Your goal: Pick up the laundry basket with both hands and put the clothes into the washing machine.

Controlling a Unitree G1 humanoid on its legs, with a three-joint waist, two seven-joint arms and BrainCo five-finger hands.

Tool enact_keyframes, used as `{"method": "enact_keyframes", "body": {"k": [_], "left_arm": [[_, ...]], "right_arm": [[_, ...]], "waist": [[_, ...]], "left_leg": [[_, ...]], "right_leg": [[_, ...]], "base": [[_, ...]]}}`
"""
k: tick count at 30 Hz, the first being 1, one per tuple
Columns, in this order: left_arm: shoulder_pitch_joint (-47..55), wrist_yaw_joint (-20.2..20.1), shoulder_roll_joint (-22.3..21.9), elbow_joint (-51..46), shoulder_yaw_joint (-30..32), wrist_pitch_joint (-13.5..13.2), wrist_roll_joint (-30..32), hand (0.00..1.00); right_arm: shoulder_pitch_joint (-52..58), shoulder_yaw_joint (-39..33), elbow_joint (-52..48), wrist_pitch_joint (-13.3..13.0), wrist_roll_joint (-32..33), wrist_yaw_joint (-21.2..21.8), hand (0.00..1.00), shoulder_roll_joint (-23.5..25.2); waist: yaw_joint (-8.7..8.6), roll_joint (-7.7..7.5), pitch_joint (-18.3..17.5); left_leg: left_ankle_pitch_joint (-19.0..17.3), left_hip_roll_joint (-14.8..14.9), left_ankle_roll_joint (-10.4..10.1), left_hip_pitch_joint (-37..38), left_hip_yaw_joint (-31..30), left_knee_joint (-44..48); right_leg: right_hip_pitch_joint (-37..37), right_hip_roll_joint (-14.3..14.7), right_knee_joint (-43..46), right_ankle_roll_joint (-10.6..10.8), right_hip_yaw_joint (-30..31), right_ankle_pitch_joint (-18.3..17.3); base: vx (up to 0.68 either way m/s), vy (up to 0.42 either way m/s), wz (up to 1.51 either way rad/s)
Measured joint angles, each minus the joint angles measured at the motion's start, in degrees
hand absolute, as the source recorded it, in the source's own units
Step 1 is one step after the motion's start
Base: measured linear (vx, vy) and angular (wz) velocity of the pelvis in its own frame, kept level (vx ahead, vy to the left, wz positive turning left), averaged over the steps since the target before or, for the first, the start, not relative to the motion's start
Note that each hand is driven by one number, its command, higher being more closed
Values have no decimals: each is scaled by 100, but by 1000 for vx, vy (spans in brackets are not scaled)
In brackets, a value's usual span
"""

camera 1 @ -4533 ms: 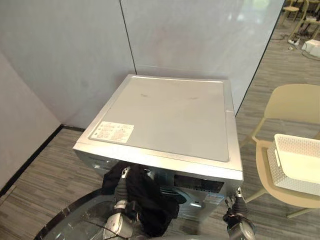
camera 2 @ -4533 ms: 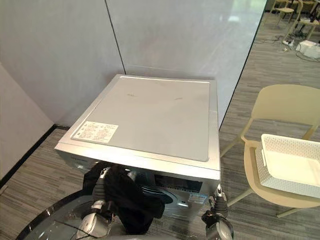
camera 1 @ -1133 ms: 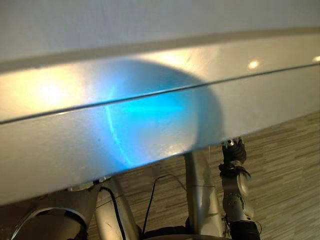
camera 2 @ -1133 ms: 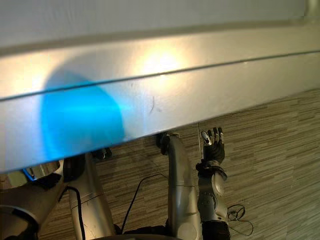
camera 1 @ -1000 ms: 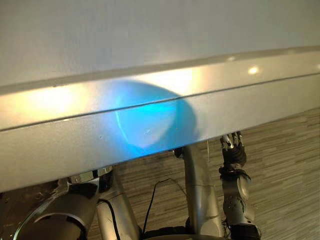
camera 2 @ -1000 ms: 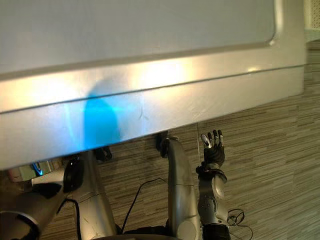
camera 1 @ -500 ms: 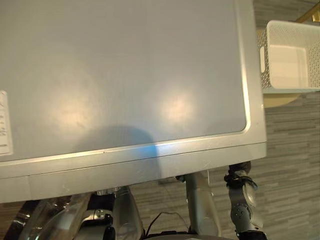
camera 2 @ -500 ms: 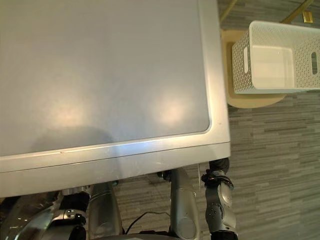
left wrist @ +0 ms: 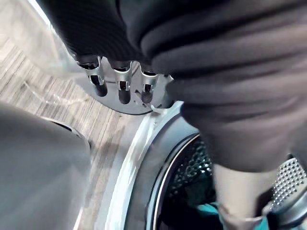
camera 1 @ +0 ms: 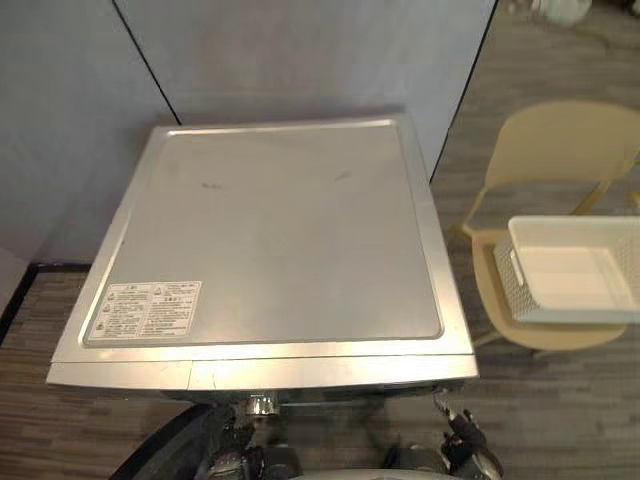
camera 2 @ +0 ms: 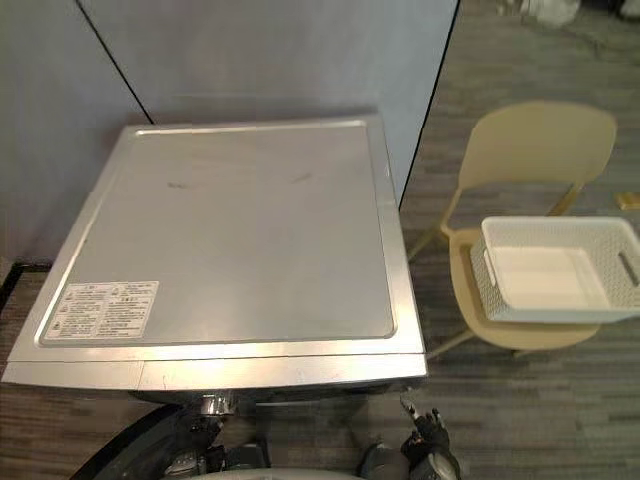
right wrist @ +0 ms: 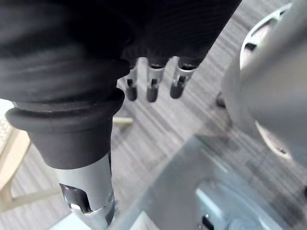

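Left hand (left wrist: 123,87) hangs loose and empty at the washing machine's (camera 1: 290,240) drum mouth, right hand (right wrist: 151,86) same over the floor, white laundry basket (camera 2: 545,313) sits on the beige chair (camera 2: 540,140) alongside, and the lid sticker (camera 1: 145,310) is too tiny to read.

One washing machine (camera 1: 280,250), one chair (camera 1: 560,150) — one basket (camera 1: 578,316).

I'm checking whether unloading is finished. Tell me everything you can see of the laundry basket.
The basket is white, rectangular, plastic-looking, its walls perforated, with a slot handle at each short end. It stands upright on the seat of the beige chair, right of the washing machine. Its inside looks empty; no hand touches it.
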Motion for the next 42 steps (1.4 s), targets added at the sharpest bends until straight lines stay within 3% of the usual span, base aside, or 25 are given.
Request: {"method": "enact_keyframes", "body": {"k": [4,7,8,9,10,12,13,14,15,16,17,18,19,21,25,28,30,31,32,33,34,35,36,39,42], "left_arm": [[-35,-5,80,58,-69,-3,-9,0],[-69,-5,215,62,-378,-8,-107,0],[-75,1,249,67,-470,-2,-130,0],[-71,0,267,102,-573,-9,-131,0],[-59,3,267,121,-658,-5,-130,0],[-60,6,296,106,-1010,-16,-127,0],[-94,11,379,108,-1080,-27,-127,0],[-131,21,521,110,-1156,-51,-128,0],[-129,13,487,109,-1274,-56,-129,0],[-153,13,444,110,-1383,-56,-131,0],[-217,7,414,105,-1531,-61,-126,0],[-378,6,443,90,-1780,-92,-117,0],[-449,-6,523,64,-2080,-128,-93,0],[-265,-12,582,37,-2317,-129,-42,0],[-125,-123,725,6,-2487,-253,-37,0],[-69,-147,761,93,-2180,-300,13,0],[-42,-162,909,285,-1760,-266,25,0],[-50,-167,916,312,-1689,-245,29,0],[-33,-176,824,445,-1464,-244,29,0],[-30,-183,877,530,-1249,-223,-8,0],[-32,-179,972,517,-1164,-206,-1,0],[-8,-190,1057,521,-1110,-196,1,0],[-36,-222,1074,562,-1083,-153,19,0],[-87,-218,832,591,-915,-91,-39,0],[-148,-130,726,548,-917,-104,-391,0]], "right_arm": [[-78,3,511,104,-431,-8,0,-144],[-322,-24,666,112,-558,-14,0,-198],[-499,-37,717,107,-556,-33,0,-249],[-599,-32,700,102,-533,-41,0,-323],[-650,-30,668,98,-518,-47,0,-364],[-636,-30,643,82,-412,-56,0,-458],[-648,14,675,88,-348,-46,0,-389],[-685,10,719,71,-333,-28,0,-265],[-722,12,709,36,-304,-21,0,-302],[-773,-6,715,21,-304,-21,0,-321],[-752,-140,775,30,-300,-34,0,-349],[-693,-206,996,82,-296,-37,0,-283],[-654,-224,1162,132,-286,-65,0,-183],[-588,-269,1149,112,-261,-127,0,-99],[-534,-268,1132,112,-250,-135,0,-131],[-591,-277,1108,124,-317,-162,0,-193],[-616,-226,1098,144,-337,-148,0,-148],[-614,-205,1091,143,-354,-138,0,-133],[-615,-141,982,139,-355,-131,0,-169],[-559,39,912,134,-356,-92,0,-110],[-476,135,888,127,-355,-31,0,-28],[-448,190,898,126,-355,-2,0,36],[-506,286,896,96,-359,9,0,16],[-684,455,893,55,-386,125,0,-104],[-780,923,899,58,-595,166,0,-154]], "waist": [[-18,-49,-95],[-64,-35,-99],[-15,20,-91],[-23,58,-15],[-52,114,7],[-208,164,28],[-239,-80,21],[-244,-264,-40],[-264,-19,-49],[-327,77,-65],[-389,103,-88],[-460,-114,-73],[-465,-182,16],[-420,-304,6],[-324,-496,-66],[-294,-409,116],[-344,-522,184],[-340,-475,177],[-321,-201,160],[-335,-375,146],[-311,-559,80],[-284,-734,5],[-251,-757,-6],[-294,-592,8],[-169,-527,-45]], "left_leg": [[152,-43,71,21,-340,-55],[52,48,180,-331,-338,388],[-487,217,496,-699,-236,1931],[-533,336,596,-747,-252,2948],[-455,388,608,-694,-255,3166],[-436,162,601,-479,-271,3026],[-483,-114,547,-279,-396,2575],[-914,-120,572,-181,-601,2913],[-1062,157,333,-129,-891,2912],[-1255,192,25,-53,-1041,2532],[-1458,17,56,-17,-1017,2042],[-1472,-262,100,7,-1010,1492],[-1423,-486,248,26,-1027,1103],[-1238,-779,456,80,-984,813],[-722,-1350,700,90,-828,-118],[-318,-1398,745,243,-696,-511],[-308,-1365,746,429,-557,-512],[-316,-1274,768,451,-488,-538],[-249,-989,859,466,-377,-648],[-240,-955,891,464,-392,-644],[-240,-996,890,464,-420,-653],[-228,-1079,868,470,-448,-660],[-162,-1174,777,481,-419,-671],[-11,-1169,813,561,-389,-726],[19,-1194,774,395,-341,-714]], "right_leg": [[587,130,-617,30,-485,305],[500,128,-672,-204,-795,485],[508,122,-602,-210,-762,481],[558,61,-415,-209,-752,482],[623,17,-328,-209,-749,482],[666,-171,-96,-189,-753,466],[644,-329,-193,-210,-643,483],[536,-457,-318,-7,-614,580],[351,-309,-218,12,-636,680],[199,-328,-89,52,-668,703],[49,-458,4,152,-765,780],[-55,-701,-76,241,-813,903],[-85,-896,-190,256,-862,1070],[-99,-1080,-463,284,-702,1495],[-434,-1456,-867,293,-443,1635],[-581,-1424,-913,-398,-495,1506],[-561,-1419,-688,-1409,-496,1400],[-538,-1302,-683,-1619,-487,1070],[-743,-1149,260,-1135,-281,697],[-953,-1069,1734,-647,83,443],[-884,-933,2306,-572,236,404],[-675,-800,2270,-432,287,301],[-543,-678,1869,-263,431,194],[51,-460,672,-117,520,101],[375,-329,-378,118,515,171]], "base": [[-49,-9,61],[-135,49,32],[-166,149,-12],[-130,173,-13],[-147,260,16],[-157,250,39],[-201,267,18],[-267,301,-1],[-207,301,3],[-194,353,33],[-182,373,90],[-215,421,113],[-201,299,92],[-225,245,9],[-241,82,-7],[-58,49,-23],[-119,53,-28],[-115,34,-25],[-70,17,-11],[-49,-28,-1],[-1,-48,13],[58,-50,-8],[66,-16,-21],[57,-6,-12],[-48,-42,-9]]}}
